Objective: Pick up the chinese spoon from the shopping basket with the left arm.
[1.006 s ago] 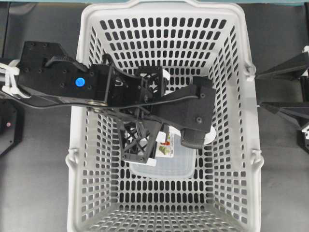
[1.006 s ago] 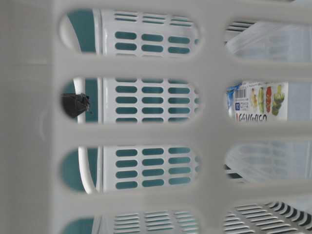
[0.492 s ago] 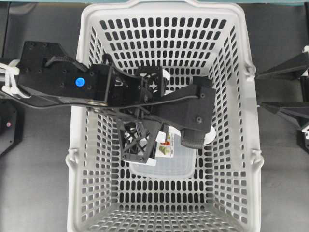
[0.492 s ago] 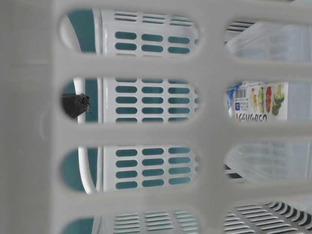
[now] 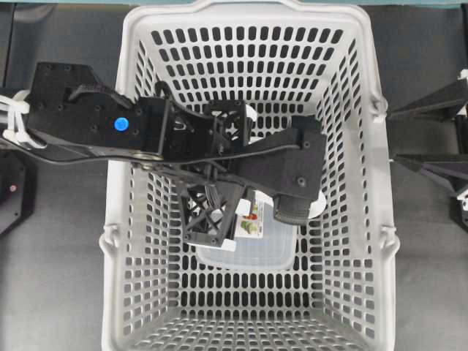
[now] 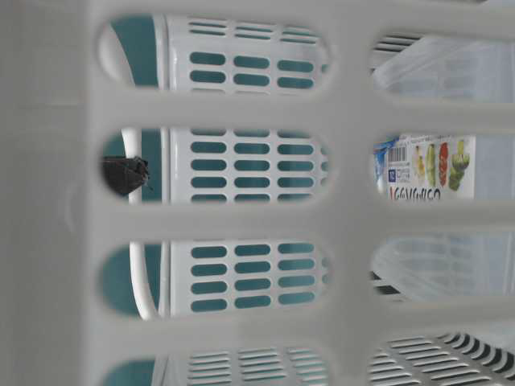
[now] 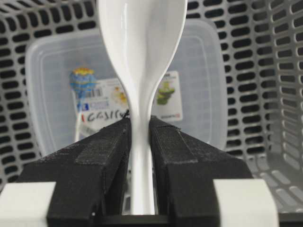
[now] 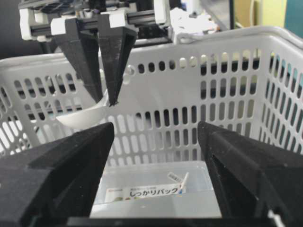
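Chinese spoon (image 7: 140, 61), glossy white ceramic-looking with a deep oval bowl and short straight handle, is hanging above the basket floor, its handle clamped between the two black padded fingers (image 7: 102, 156) of the left gripper (image 7: 140, 142). In the left wrist view the bowl is pointing away from the camera and the handle is running straight down between the pads. In the right wrist view the spoon (image 8: 87, 116) is sitting at the fingertips, bowl tilted out to the left, clear of the container below.

Shopping basket (image 5: 139, 36), large, light grey plastic with slotted walls and floor and a thick rim, is resting on the dark bench (image 5: 58, 292). Inside it a clear rectangular lidded food container (image 5: 256, 245) with a colourful label is lying flat on the floor; the same container (image 7: 52, 94) is showing behind the spoon in the wrist view.

Left arm (image 5: 95, 124), black with a blue dot and white cable ties, is reaching over the left rim into the basket.

Right gripper (image 8: 156, 165) is sitting outside the basket, its black fingers (image 8: 57, 165) standing wide apart, holding nothing.
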Robot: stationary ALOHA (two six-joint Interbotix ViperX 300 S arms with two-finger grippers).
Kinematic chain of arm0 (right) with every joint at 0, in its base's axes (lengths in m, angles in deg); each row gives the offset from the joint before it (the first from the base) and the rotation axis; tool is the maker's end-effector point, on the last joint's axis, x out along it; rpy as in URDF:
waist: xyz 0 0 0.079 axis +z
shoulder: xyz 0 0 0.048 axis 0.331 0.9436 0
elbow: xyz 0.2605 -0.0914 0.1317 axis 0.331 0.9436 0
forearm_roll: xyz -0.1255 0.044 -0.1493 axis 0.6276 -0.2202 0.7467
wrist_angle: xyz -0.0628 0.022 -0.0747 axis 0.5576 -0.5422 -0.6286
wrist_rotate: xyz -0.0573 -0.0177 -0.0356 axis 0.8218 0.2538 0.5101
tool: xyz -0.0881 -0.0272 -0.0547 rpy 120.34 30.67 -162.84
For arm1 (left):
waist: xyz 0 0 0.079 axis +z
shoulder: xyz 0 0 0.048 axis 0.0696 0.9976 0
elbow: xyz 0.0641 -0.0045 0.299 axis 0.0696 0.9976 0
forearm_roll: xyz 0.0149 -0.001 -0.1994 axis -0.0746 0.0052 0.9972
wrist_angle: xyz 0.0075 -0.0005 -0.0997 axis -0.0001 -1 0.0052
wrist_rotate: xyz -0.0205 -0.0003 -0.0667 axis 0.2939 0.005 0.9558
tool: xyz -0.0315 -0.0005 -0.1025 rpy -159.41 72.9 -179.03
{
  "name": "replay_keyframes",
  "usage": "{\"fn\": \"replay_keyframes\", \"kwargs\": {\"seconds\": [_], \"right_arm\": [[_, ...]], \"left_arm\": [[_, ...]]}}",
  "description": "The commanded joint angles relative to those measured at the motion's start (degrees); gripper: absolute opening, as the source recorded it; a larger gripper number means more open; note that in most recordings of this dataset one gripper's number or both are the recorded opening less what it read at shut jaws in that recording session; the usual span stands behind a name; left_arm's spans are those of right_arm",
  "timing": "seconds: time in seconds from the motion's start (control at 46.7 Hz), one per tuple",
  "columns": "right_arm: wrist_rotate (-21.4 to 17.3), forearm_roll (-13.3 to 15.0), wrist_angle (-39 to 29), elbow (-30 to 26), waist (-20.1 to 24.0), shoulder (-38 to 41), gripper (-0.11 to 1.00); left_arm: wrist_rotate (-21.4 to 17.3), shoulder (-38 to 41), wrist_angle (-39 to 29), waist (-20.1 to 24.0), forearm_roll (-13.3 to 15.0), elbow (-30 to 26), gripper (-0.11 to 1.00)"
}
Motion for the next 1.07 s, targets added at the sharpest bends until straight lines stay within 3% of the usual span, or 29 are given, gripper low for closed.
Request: {"fn": "replay_keyframes", "kwargs": {"seconds": [0.0, 1.049], "right_arm": [[0.1, -0.3, 0.4, -0.5, -0.1, 0.3, 0.69], [0.1, -0.3, 0.2, -0.1, -0.1, -0.5, 0.69]], "left_arm": [[0.2, -1.3, 0.1, 0.0, -0.2, -1.3, 0.12], [0.1, -1.1, 0.1, 0.1, -0.2, -0.9, 0.12]]}}
